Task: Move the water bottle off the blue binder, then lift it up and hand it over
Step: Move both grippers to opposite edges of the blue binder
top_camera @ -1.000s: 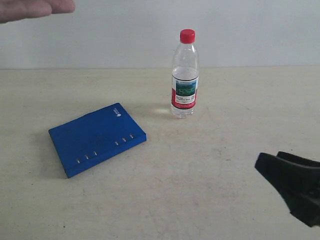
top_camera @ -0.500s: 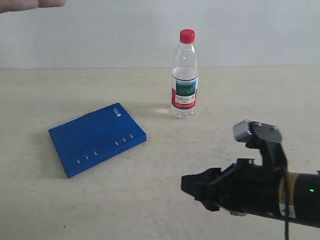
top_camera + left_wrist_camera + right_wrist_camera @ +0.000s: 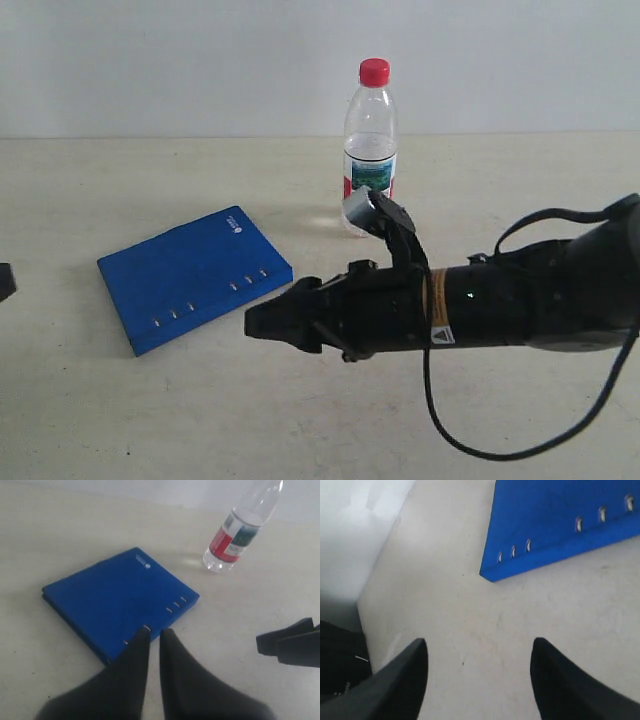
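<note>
From the exterior view: right gripper [image 3: 262,322] low over the table [image 3: 120,420], stretched in from the right past the middle. Tips near the riveted edge of the blue binder [image 3: 190,275], on the camera's side of it and apart from it. Jaw spread hard to read from this side-on angle; nothing carried. The binder flat and closed, left of centre, with bare table all around it. Behind the arm, water bottle [image 3: 371,140] upright on the table, off the binder and well apart from it. Red cap on, lower label partly hidden by the arm's wrist camera [image 3: 365,208]. Clear inside; fill level not certain.

From the left wrist view: left gripper [image 3: 154,631] closed, only a thin slit between its two dark halves, holding nothing. Tips in line with the riveted edge of the binder [image 3: 117,595]; touching it or above it, cannot tell. Bottle [image 3: 232,540] standing beyond the binder's far corner, a strip of bare table between. Tip of the right gripper [image 3: 267,642] showing at one side, clear of the binder.

From the right wrist view: right gripper [image 3: 479,645] wide open, its two dark fingers [image 3: 405,680] far apart, only bare table between them. Riveted edge and one corner of the binder [image 3: 560,520] ahead of the tips, untouched. Open table beside that corner, up to the pale wall [image 3: 350,530].
</note>
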`<action>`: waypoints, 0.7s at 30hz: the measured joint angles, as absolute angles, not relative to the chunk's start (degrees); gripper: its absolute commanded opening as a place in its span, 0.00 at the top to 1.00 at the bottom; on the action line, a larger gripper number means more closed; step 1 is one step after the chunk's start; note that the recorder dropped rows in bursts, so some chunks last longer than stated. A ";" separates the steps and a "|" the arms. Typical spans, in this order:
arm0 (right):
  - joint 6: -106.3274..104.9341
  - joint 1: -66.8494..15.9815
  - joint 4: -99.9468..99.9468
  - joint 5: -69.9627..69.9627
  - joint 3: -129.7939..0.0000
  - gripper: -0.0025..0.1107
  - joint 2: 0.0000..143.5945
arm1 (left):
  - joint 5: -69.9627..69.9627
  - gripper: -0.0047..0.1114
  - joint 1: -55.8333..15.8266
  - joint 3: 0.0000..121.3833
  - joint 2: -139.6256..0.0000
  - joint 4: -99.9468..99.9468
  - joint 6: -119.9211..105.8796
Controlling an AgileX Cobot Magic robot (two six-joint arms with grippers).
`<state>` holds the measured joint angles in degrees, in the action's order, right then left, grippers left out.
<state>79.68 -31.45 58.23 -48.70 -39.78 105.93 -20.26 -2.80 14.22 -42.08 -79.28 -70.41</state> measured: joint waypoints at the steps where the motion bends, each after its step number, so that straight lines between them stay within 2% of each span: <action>1: 80.43 -31.45 58.41 -48.15 -40.92 0.49 106.21 | -20.94 0.73 -2.80 15.38 -46.60 -82.81 -74.53; 5: 83.38 -31.45 58.53 -43.33 -44.60 0.49 107.04 | -24.60 0.42 -2.80 21.83 -62.62 -95.41 -90.53; 7: 84.58 -31.45 58.53 -41.79 -45.92 0.49 108.04 | -25.96 0.35 -2.80 26.32 -70.80 -97.62 -96.63; 16: 87.86 -31.45 62.02 -44.11 -48.55 0.49 112.57 | -25.61 0.37 -2.80 52.43 -106.24 -97.35 -99.08; 21: 89.36 -31.45 67.20 -44.33 -48.55 0.49 112.57 | -25.49 0.37 -2.69 60.89 -115.46 -84.68 -86.78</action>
<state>89.36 -31.45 67.20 -44.33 -48.55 112.57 -25.49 -2.69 60.89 -115.46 -84.68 -86.78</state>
